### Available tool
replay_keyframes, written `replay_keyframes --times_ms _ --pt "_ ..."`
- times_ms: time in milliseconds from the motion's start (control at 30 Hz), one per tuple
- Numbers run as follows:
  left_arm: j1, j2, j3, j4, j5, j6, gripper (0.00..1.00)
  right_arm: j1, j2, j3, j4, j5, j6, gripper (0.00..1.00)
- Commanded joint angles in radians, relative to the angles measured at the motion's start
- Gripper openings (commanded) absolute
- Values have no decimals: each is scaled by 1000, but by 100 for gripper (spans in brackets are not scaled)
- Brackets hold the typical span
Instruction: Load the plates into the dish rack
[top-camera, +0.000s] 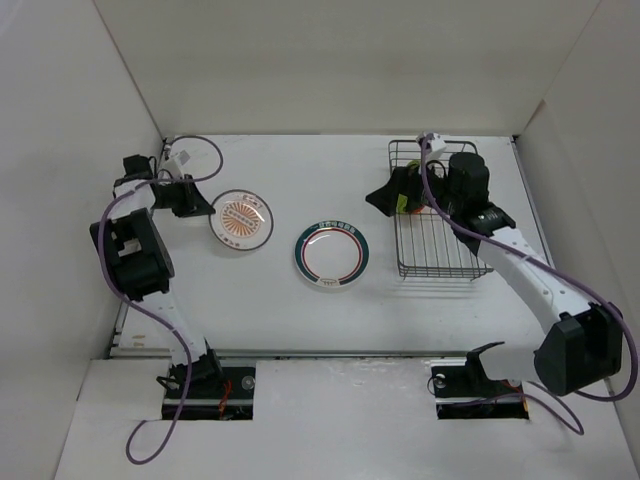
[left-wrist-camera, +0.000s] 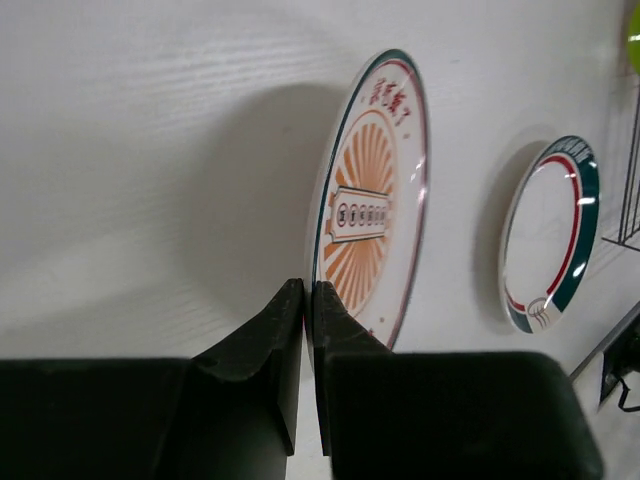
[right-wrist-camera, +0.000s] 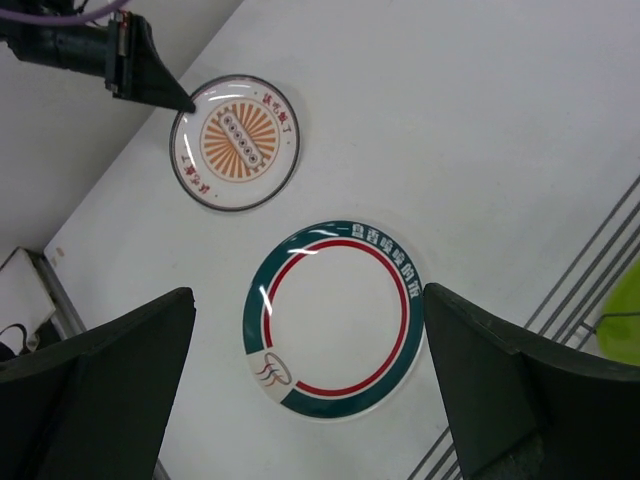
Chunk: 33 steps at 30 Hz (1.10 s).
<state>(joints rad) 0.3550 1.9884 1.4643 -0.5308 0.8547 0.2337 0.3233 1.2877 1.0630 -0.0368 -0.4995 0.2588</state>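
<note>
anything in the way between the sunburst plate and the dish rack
Yes. The teal-rimmed plate lies flat on the table, directly between the sunburst plate and the dish rack. The right gripper also hangs open at the rack edge facing the plates. Nothing else visible is on that path.

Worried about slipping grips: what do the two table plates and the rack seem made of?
Sunburst plate: glossy, perhaps glazed ceramic or melamine; glare streaks its rim. Teal-rimmed plate: same gloss, highlights on the band. Dish rack: thin black wire, likely coated metal.
</note>
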Motion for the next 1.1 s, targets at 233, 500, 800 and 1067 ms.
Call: replay_keyframes --times_ms 233,500,800,1067 --pt "-5 -316 131 -138 297 47 0 105 130 89 264 -142 43 100" --pt "-49 -410 179 -386 437 240 0 195 386 285 454 -336 86 100" --pt "-93 -439 183 -445 500 286 0 280 564 393 523 -332 149 100" --pt "-102 -439 183 -445 500 276 0 313 593 382 630 -347 250 0"
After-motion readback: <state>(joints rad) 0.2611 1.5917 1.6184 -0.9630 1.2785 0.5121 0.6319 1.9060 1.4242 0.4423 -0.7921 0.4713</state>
